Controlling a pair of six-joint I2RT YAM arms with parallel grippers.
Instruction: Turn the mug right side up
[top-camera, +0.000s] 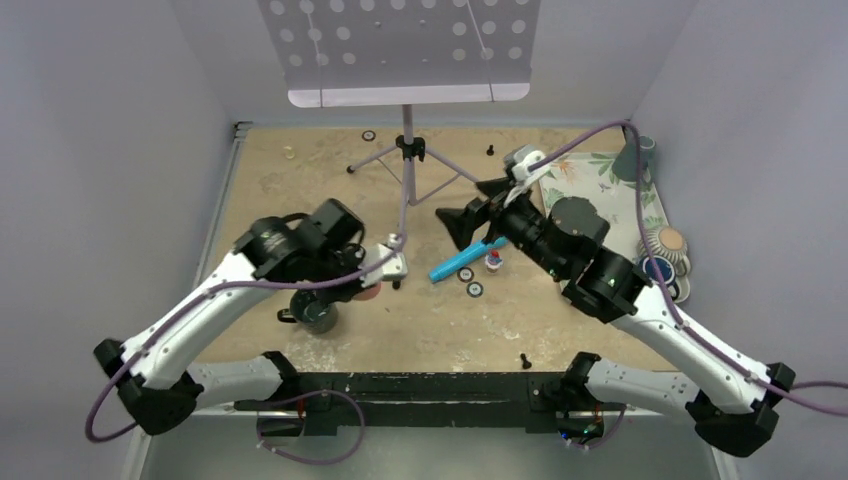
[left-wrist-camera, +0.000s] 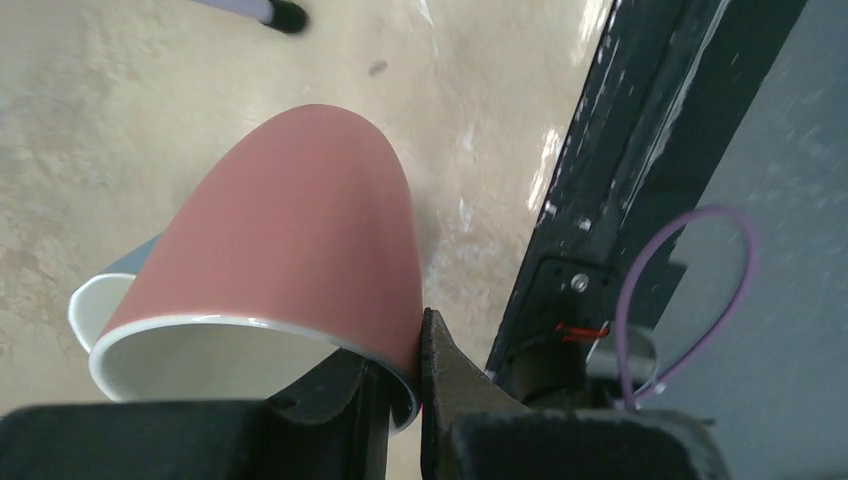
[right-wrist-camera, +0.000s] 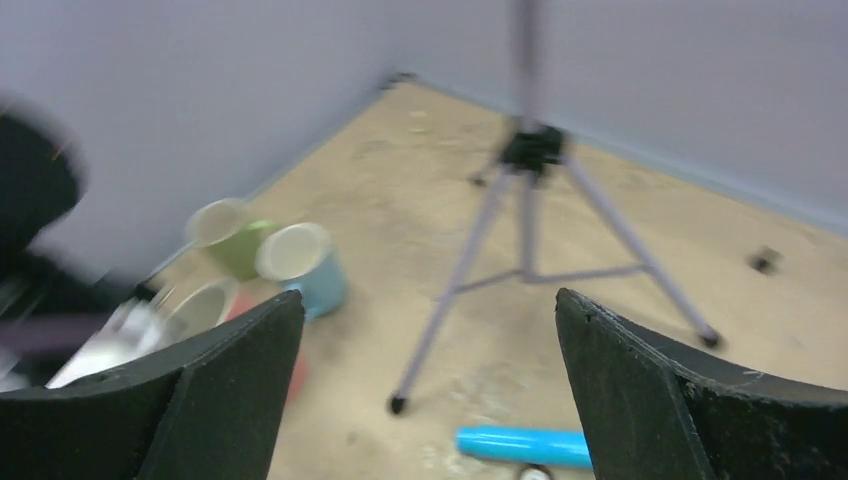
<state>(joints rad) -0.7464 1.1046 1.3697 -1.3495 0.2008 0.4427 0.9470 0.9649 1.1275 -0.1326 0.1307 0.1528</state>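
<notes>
The pink mug with a white inside is tilted, its open mouth toward the camera and its base pointing away over the table. My left gripper is shut on the mug's rim, one finger inside and one outside. In the top view the left gripper is left of centre, with a sliver of the pink mug under it. The mug also shows in the right wrist view, partly behind a finger. My right gripper is open and empty above the table's middle; it also shows in the top view.
A blue mug and a green mug stand next to the pink one. A dark mug shows below the left arm. A music stand's tripod is at the back, a blue cylinder in the middle, and a patterned tray at the right.
</notes>
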